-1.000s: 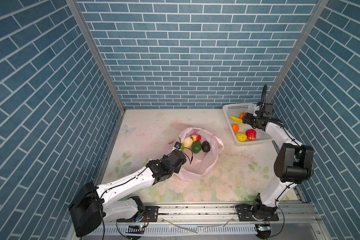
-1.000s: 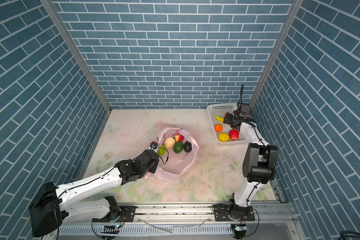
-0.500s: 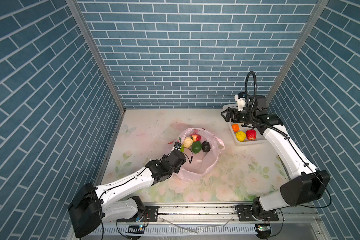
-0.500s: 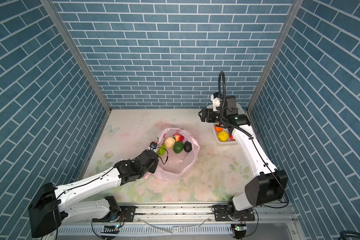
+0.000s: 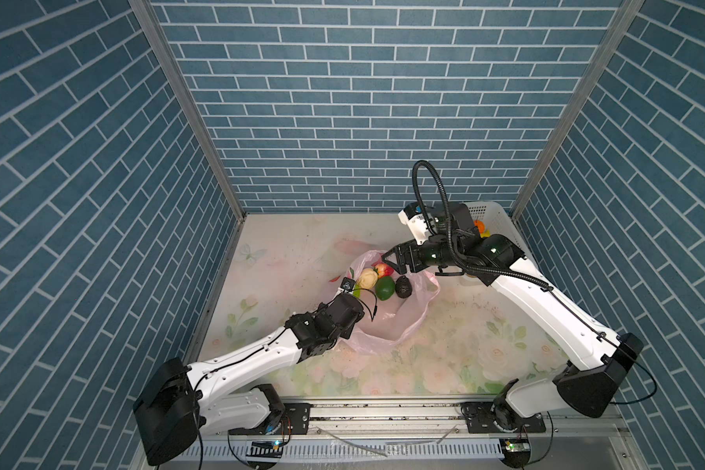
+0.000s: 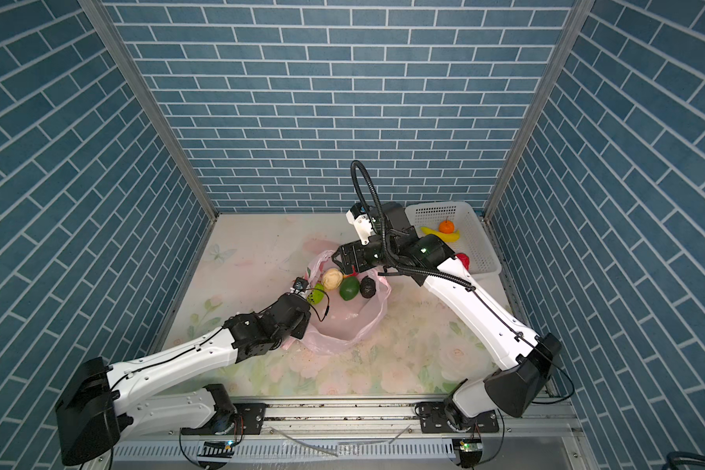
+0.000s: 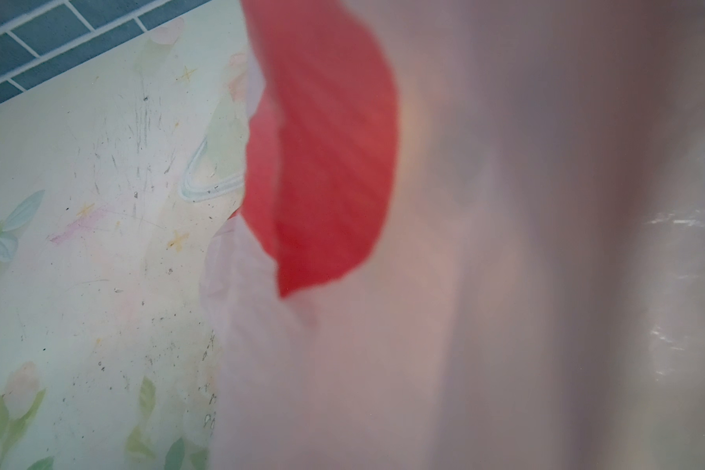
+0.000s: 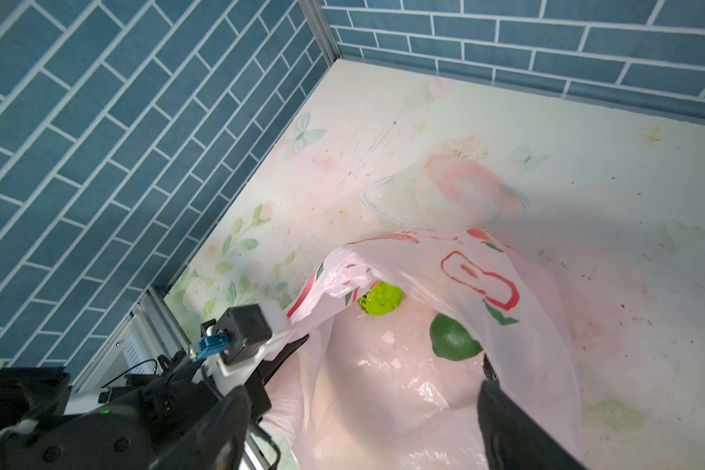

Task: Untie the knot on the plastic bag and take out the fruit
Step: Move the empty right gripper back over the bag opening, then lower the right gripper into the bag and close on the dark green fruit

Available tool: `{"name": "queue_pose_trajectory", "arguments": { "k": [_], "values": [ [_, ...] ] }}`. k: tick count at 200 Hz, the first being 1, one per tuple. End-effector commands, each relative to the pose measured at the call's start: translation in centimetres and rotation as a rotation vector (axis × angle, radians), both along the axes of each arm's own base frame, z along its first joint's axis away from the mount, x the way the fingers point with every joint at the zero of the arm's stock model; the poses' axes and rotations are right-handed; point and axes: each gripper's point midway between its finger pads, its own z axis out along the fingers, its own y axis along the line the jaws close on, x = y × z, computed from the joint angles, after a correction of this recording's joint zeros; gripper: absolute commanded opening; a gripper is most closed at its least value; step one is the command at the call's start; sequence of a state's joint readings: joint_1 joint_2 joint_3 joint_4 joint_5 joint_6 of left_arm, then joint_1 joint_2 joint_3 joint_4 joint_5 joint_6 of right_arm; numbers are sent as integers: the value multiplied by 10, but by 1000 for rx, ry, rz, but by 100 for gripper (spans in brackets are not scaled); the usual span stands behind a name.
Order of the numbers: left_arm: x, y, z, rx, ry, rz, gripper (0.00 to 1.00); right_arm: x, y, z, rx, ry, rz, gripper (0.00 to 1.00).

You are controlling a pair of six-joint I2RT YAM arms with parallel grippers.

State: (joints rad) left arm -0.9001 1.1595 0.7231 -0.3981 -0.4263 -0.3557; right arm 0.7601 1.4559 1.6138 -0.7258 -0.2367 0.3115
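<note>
The pink plastic bag (image 5: pixel 387 325) lies mid-table with its mouth gaping; the knot is out of view. Fruit inside the bag: cream (image 5: pixel 367 278), red apple (image 5: pixel 383 268), green (image 5: pixel 384 288), dark avocado (image 5: pixel 403 287) and bumpy light green (image 6: pixel 317 294). My left gripper (image 5: pixel 353 292) is shut on the bag's near-left rim; in the left wrist view pink film (image 7: pixel 465 285) covers the jaws. My right gripper (image 5: pixel 387 258) hovers open over the far rim, close to the apple. In the right wrist view the right gripper (image 8: pixel 363 403) holds nothing and looks down into the bag (image 8: pixel 444 268).
A white perforated basket (image 6: pixel 481 244) stands at the back right, holding a banana (image 6: pixel 440 235), a tangerine (image 6: pixel 447 226) and a red fruit (image 6: pixel 462 260). Blue brick walls close three sides. My right forearm crosses the basket's near-left corner.
My right arm has swung from the basket leftward to the bag's far rim, gripper open. The left arm and the bag have stayed put.
</note>
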Motion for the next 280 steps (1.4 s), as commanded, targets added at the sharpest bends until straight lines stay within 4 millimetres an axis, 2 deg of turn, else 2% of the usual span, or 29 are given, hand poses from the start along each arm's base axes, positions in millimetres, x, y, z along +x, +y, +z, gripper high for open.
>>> {"name": "queue_pose_trajectory", "arguments": {
  "k": [1,14,44,117,142,167,199,232,259,280],
  "values": [
    [3,1,2,3,-9,16,0,-12,0,2,-69,-24,25,86],
    [3,1,2,3,-10,17,0,-20,5,-6,-112,-24,55,86],
    [3,2,4,3,-14,19,0,-31,10,-38,-193,11,99,84],
    [2,4,6,2,-19,21,0,-52,21,-144,-455,15,228,82],
    [2,4,6,3,-19,20,0,-59,22,-173,-521,50,261,81],
    [1,6,6,-1,-22,23,0,-60,25,-179,-522,78,252,81],
    [2,6,7,-1,-26,24,0,-63,15,-209,-578,111,238,76],
    [1,6,7,-2,-26,24,0,-67,8,-214,-523,74,222,75],
    [1,7,8,-2,-29,25,0,-68,2,-227,-537,55,218,75],
    [1,8,10,-3,-31,27,0,-62,7,-233,-543,47,215,75]
  ]
}}
